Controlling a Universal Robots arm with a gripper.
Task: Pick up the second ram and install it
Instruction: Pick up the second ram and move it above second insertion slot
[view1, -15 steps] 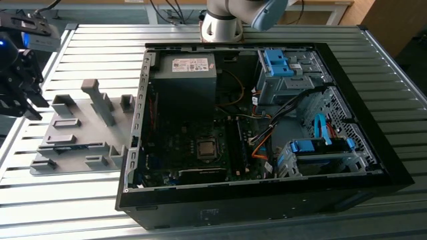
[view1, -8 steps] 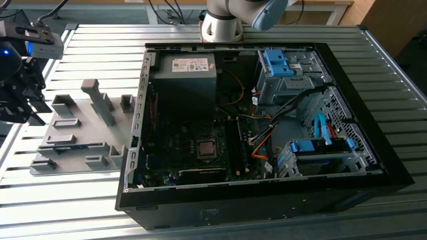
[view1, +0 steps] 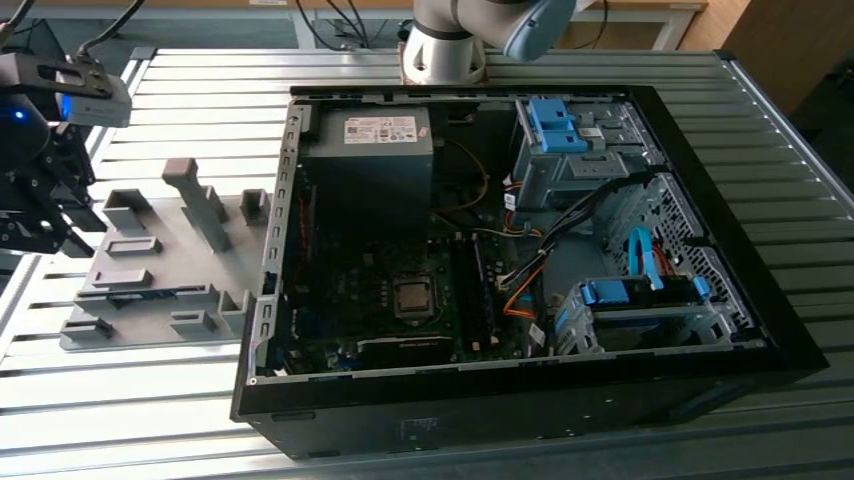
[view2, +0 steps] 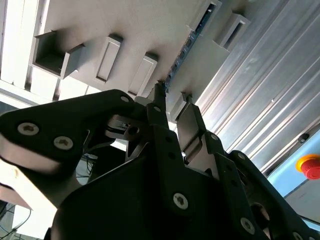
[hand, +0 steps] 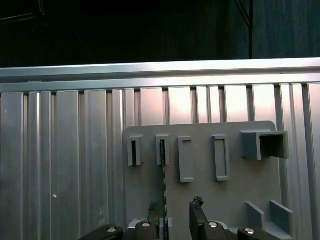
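Observation:
The second ram (hand: 163, 180) stands on edge in a slot of the grey holder plate (hand: 240, 175), showing as a thin dark blue strip; the second wrist view has it (view2: 187, 47) running across the plate (view2: 150, 25). My gripper (hand: 176, 204) is open just over the ram's near end, and the strip runs close beside the inner face of one finger (hand: 155, 212). The other finger (hand: 197, 212) stands clear of it. From the second wrist view, the gripper (view2: 173, 97) has both black fingertips near the plate. In the exterior view the gripper (view1: 40, 215) hangs at the left end of the holder plate (view1: 147, 260).
An open black computer case (view1: 534, 400) lies on the ribbed metal table (view1: 174, 90) at the exterior view's right of the plate. Its motherboard has long black slots (view1: 470, 290) beside the processor socket (view1: 412, 297). Blue drive clips (view1: 554, 125) and cables fill the case's far side.

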